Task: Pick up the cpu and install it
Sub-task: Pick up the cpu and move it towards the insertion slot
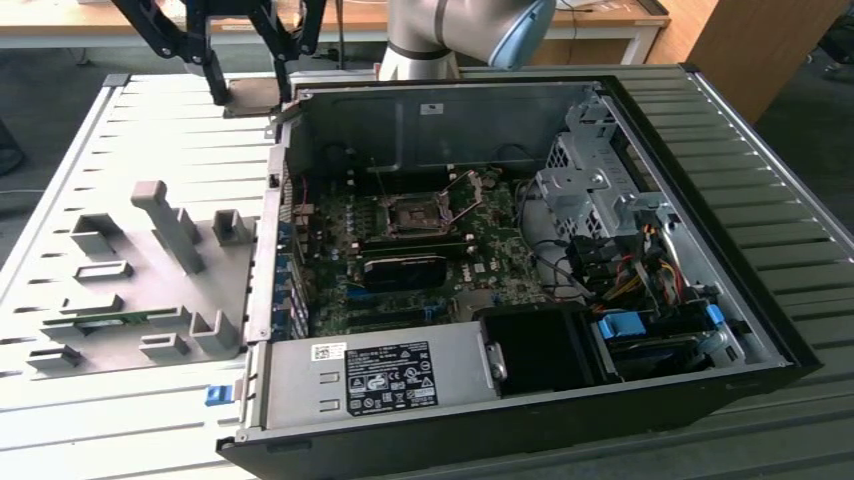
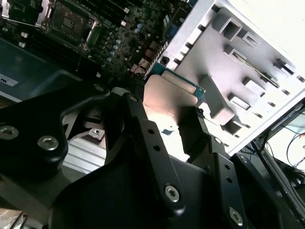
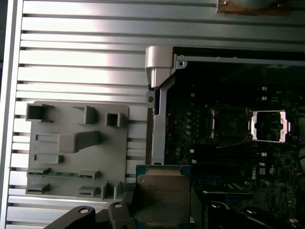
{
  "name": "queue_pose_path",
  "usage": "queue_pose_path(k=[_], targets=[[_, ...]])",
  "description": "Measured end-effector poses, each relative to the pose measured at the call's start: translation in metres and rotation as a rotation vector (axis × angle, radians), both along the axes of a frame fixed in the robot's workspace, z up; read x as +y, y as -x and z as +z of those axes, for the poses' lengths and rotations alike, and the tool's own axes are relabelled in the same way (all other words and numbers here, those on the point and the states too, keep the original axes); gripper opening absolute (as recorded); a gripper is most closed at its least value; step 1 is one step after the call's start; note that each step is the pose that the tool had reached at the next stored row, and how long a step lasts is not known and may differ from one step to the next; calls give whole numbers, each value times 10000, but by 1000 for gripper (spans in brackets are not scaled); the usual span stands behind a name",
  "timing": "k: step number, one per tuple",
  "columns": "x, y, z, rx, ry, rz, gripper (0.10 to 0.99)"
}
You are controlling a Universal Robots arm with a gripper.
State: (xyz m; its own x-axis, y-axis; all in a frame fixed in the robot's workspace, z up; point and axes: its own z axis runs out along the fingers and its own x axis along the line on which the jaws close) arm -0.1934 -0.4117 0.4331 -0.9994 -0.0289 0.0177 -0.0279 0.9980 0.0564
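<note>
My gripper [image 3: 162, 210] is clamped on the cpu [image 3: 161, 188], held above the slatted table [image 3: 86, 57] (just outside the open case [image 3: 159, 62]). If the chip sits tilted in my grip, it could seat crooked and damage the socket [image 3: 231, 125].

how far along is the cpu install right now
Pickup looks done: the gripper is shut on the cpu, held above the slatted table beside the computer case. The motherboard socket stands open, its load plate flipped back, and looks empty. Seating the cpu in the socket is not yet done.
</note>
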Motion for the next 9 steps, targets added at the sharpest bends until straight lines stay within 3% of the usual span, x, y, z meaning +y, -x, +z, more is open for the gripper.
queue_pose_path(k=[9], targets=[[0,-129,-6,0,0,0,541]])
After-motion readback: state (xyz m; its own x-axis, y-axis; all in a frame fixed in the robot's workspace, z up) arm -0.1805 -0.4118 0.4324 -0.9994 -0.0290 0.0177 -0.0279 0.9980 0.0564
